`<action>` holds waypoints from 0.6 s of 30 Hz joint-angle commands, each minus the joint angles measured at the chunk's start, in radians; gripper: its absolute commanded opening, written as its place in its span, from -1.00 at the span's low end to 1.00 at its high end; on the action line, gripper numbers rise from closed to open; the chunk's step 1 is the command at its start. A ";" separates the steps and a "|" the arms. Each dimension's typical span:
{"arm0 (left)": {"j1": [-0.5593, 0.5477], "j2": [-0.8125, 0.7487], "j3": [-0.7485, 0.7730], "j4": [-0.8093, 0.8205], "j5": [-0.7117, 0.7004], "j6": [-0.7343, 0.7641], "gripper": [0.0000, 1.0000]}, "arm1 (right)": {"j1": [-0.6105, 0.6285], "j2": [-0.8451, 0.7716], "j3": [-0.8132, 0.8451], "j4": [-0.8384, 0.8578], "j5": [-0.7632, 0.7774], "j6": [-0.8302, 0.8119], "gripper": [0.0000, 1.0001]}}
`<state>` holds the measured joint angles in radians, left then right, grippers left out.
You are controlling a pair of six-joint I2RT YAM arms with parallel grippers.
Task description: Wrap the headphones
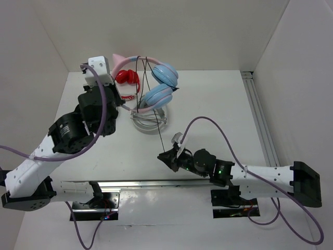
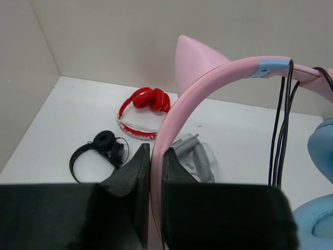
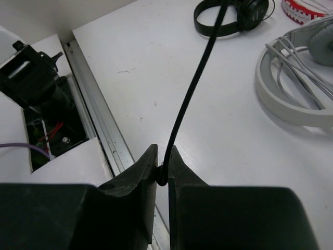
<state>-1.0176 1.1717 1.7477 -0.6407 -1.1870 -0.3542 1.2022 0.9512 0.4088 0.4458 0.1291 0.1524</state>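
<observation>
The headphones [image 1: 158, 83], with a pink cat-ear headband and light blue earcups, are held up above the table at the back. My left gripper [image 1: 125, 108] is shut on the pink headband [image 2: 208, 78]; in the left wrist view the band runs between my fingertips [image 2: 155, 156]. The thin black cable [image 1: 156, 114] loops over the headband [image 2: 281, 130] next to a blue earcup [image 2: 320, 146] and runs taut down to my right gripper [image 1: 165, 156]. The right gripper [image 3: 162, 161] is shut on the cable [image 3: 197, 78] low over the table's front.
Red headphones [image 1: 126, 77] [image 2: 143, 112] lie at the back. Small black headphones [image 2: 99, 148] [image 3: 234, 15] lie beside them. A grey-white pair [image 1: 148, 121] [image 3: 296, 78] lies under the held pair. Metal rails run along the front edge [image 1: 156, 183] and right side [image 1: 257, 114].
</observation>
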 commanded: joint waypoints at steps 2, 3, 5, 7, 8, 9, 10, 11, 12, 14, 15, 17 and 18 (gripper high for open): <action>0.065 0.005 0.003 0.285 -0.062 0.012 -1.00 | 0.121 0.055 0.084 -0.177 0.185 -0.027 -1.00; 0.095 0.022 0.003 0.285 -0.062 0.012 -1.00 | 0.141 0.064 0.103 -0.191 0.223 -0.027 -1.00; 0.122 0.058 0.013 0.285 -0.051 0.012 -1.00 | 0.198 0.086 0.116 -0.203 0.260 -0.027 -1.00; 0.143 0.083 0.038 0.262 -0.040 0.000 -1.00 | 0.229 0.127 0.151 -0.228 0.320 -0.027 -1.00; 0.143 0.107 0.055 0.262 -0.040 -0.011 -1.00 | 0.256 0.147 0.168 -0.237 0.339 -0.027 -1.00; 0.143 0.120 0.055 0.248 -0.040 -0.011 -1.00 | 0.270 0.167 0.203 -0.237 0.392 -0.027 -1.00; 0.143 0.132 0.055 0.248 -0.031 -0.011 -1.00 | 0.283 0.210 0.223 -0.251 0.414 -0.027 -1.00; 0.143 0.156 0.064 0.248 -0.031 -0.011 -1.00 | 0.305 0.233 0.243 -0.262 0.441 -0.027 -1.00; 0.143 0.169 0.064 0.248 -0.042 -0.011 -1.00 | 0.318 0.254 0.290 -0.262 0.495 -0.027 -1.00; 0.172 0.196 0.055 0.225 -0.042 -0.023 -1.00 | 0.342 0.310 0.341 -0.303 0.533 -0.027 -1.00; 0.185 0.206 0.046 0.201 -0.004 -0.079 -1.00 | 0.371 0.323 0.382 -0.303 0.568 -0.040 -1.00; 0.250 0.218 0.036 0.127 0.065 -0.171 -1.00 | 0.396 0.349 0.412 -0.312 0.589 -0.062 -1.00; 0.275 0.218 0.014 0.074 0.116 -0.210 -1.00 | 0.422 0.350 0.427 -0.312 0.602 -0.073 -1.00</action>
<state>-0.8242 1.4105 1.7359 -0.6239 -1.1099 -0.3595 1.5585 1.2861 0.7715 0.1989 0.6613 0.1112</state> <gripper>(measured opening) 0.171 0.158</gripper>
